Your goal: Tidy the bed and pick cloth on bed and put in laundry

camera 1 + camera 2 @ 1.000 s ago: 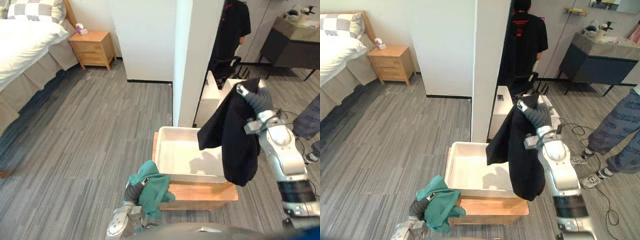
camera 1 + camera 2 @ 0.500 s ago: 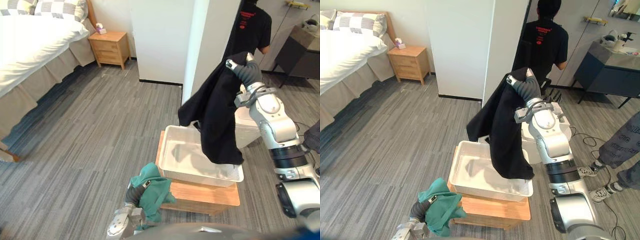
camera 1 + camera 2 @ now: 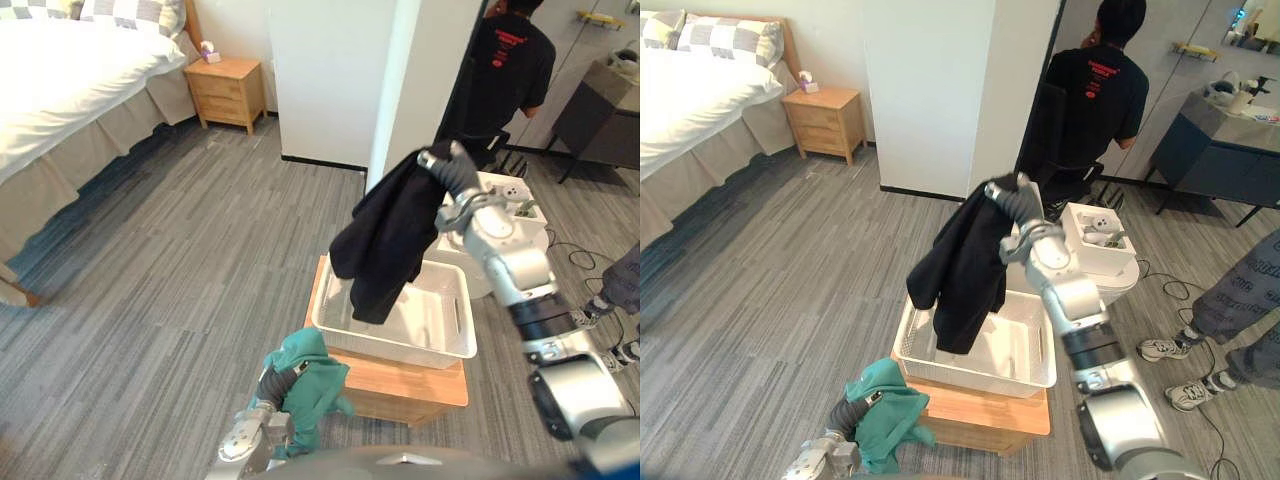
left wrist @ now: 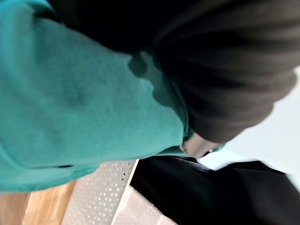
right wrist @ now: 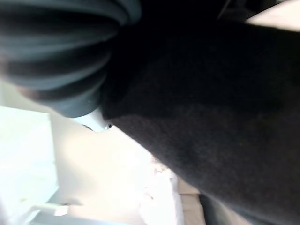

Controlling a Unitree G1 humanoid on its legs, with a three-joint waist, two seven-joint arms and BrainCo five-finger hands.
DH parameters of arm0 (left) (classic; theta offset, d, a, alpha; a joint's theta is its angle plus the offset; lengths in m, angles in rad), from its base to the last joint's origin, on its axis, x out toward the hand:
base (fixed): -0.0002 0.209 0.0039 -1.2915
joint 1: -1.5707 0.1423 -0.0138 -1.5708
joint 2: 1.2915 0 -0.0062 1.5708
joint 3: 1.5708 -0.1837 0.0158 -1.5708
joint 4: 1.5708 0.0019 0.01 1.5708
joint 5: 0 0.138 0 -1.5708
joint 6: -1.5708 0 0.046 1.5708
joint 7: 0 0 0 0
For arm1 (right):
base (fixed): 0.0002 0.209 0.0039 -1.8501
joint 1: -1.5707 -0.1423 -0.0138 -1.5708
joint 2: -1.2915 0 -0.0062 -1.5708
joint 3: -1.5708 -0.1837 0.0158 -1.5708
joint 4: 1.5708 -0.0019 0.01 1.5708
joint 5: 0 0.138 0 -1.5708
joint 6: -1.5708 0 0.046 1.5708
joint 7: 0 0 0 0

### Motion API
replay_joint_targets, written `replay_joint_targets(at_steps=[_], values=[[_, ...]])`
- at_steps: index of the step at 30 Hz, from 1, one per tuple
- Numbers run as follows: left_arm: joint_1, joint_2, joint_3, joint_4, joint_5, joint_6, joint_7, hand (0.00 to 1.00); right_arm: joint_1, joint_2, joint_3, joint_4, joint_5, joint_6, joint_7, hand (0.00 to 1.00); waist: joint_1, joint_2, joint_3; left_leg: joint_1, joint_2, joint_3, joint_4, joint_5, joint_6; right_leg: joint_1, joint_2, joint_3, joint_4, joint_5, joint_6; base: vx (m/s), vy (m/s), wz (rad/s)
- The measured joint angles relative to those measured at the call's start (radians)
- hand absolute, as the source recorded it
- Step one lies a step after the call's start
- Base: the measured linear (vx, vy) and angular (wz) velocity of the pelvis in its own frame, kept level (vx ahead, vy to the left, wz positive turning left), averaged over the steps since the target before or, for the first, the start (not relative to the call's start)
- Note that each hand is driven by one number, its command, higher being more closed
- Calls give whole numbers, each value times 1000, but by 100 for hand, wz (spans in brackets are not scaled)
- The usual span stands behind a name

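Wooden nightstand (image 3: 228,92) far left, person in black shirt (image 3: 1102,95) past a white pillar (image 3: 1025,80).

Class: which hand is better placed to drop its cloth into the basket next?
Right. The right hand holds the black garment over the white basket; the left hand carries teal cloth low, outside it.

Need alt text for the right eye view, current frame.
A black garment hangs from the right robot hand above a white basket on a low wooden stand. At lower left, a teal cloth covers the left robot hand; a person stands behind.
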Motion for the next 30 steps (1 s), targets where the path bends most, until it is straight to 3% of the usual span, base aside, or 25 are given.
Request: replay_joint_targets(at_steps=[4,8,12,14,17,20,21,30], values=[[-91,27,1,-1,-1,-2,13,100,-4,76,9,143,-44,-68,-48,100,7,-7,74,-99,12,-15,0,28,2,-89,15,-3,0,15,0,-62,-20,10],[-186,30,4,-2,-2,-28,37,100,-53,99,-8,348,-48,-137,-68,100,35,-2,154,-167,11,-19,1,57,5,-156,15,-10,0,44,-18,-4,-2,4],[-274,31,9,-3,-2,-48,52,100,-143,100,-81,486,-34,-212,-71,100,50,0,215,-211,8,-24,1,76,5,-197,14,-18,2,56,-24,35,7,5],[-323,32,16,-3,-2,-52,52,100,-190,89,-112,574,5,-272,-68,100,55,3,239,-235,7,-30,3,82,1,-214,14,-23,3,56,-24,51,7,7],[-360,32,24,-3,-3,-67,52,100,-200,78,-134,639,66,-321,-56,100,53,14,265,-245,1,-31,6,85,-2,-226,13,-24,7,55,-26,50,16,2],[-386,31,25,-3,-6,-68,52,100,-193,56,-134,690,77,-333,-31,100,47,33,279,-251,1,-31,3,86,-5,-235,12,-24,16,53,-29,10,4,1],[-392,31,28,-3,-9,-69,52,100,-187,54,-134,704,76,-334,-23,0,43,40,285,-250,1,-31,1,86,-5,-235,12,-24,20,52,-30,0,0,0],[-398,32,41,-3,-9,-75,45,100,-54,58,-133,723,32,-363,-21,0,28,43,291,-213,10,4,1,70,-7,-233,11,9,54,34,-32,13,0,-10]])
